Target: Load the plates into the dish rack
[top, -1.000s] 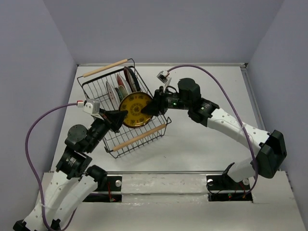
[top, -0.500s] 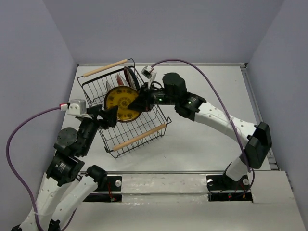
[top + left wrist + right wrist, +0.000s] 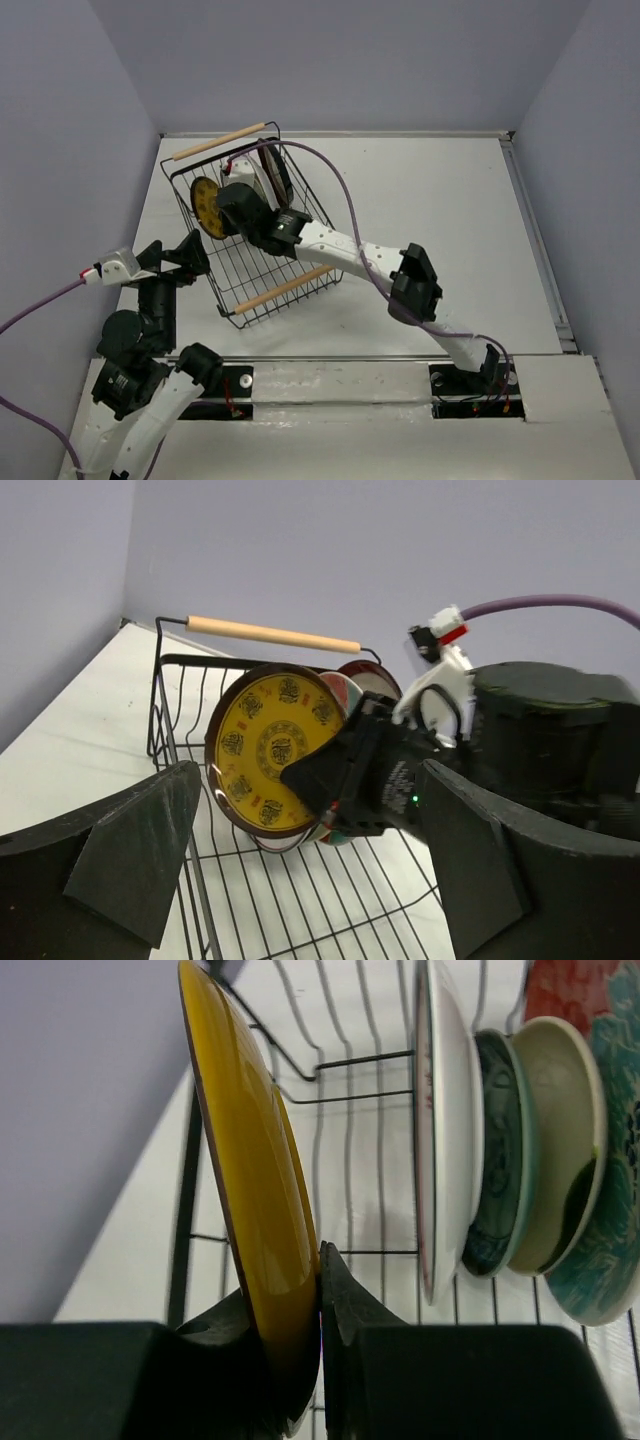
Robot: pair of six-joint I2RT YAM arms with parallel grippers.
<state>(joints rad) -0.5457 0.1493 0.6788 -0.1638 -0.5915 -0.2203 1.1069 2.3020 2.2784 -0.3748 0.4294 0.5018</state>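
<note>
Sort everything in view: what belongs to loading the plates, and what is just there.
Job in hand:
round yellow ceramic plate, clamped in the right gripper
left gripper, open
black wire dish rack with wooden handles
standing in it: white plate, small teal-blue plate, cream plate, red-and-teal floral plate

Just there:
purple cables
white table
grey walls

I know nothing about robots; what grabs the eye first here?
The bright yellow plate, held on edge inside the left side of the black wire dish rack, pinched at its rim by the right gripper. Beside it, a row of other plates stands upright, and the left gripper hangs open by the rack's near-left side.
</note>
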